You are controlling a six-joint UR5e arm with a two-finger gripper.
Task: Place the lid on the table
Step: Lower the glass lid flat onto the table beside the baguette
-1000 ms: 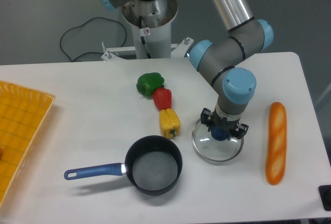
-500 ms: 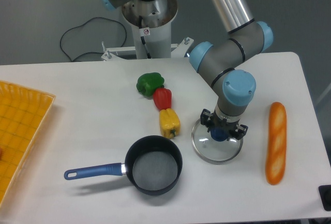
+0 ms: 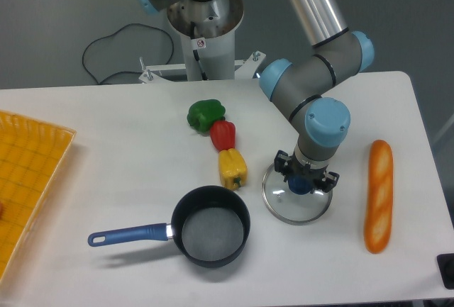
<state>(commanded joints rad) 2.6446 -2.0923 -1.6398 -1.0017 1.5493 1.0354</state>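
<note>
Glare and the arm's own bulk hide most of what matters at the gripper (image 3: 307, 181): the blue-capped wrist joint sits directly above it, so only two dark finger bodies show at either side of a small blue knob, and the fingertips themselves cannot be made out. The jaws appear to sit close on both sides of that knob, but whether they actually pinch it or stand slightly clear cannot be told from this single view. The lid (image 3: 298, 195), a clear glass disc with a thin metal rim, lies under the gripper on the right half of the table (image 3: 106, 151), its rim looking level with the white surface; its far edge is covered by the gripper, and whether the rim fully rests on the tabletop is hard to judge. The knob at the lid's centre lies between the two fingers, so the lid is centred beneath the jaws. Left of the lid and apart from it stands a dark saucepan (image 3: 211, 226) with a blue handle pointing left. A yellow bell pepper (image 3: 233, 169) lies just beside the lid's left edge, with a red bell pepper (image 3: 223, 135) and a green bell pepper (image 3: 206, 114) in a line behind it. A baguette (image 3: 378, 195) lies to the right of the lid, near it but apart. A yellow gridded tray (image 3: 28, 172) is cut off by the left edge.
</note>
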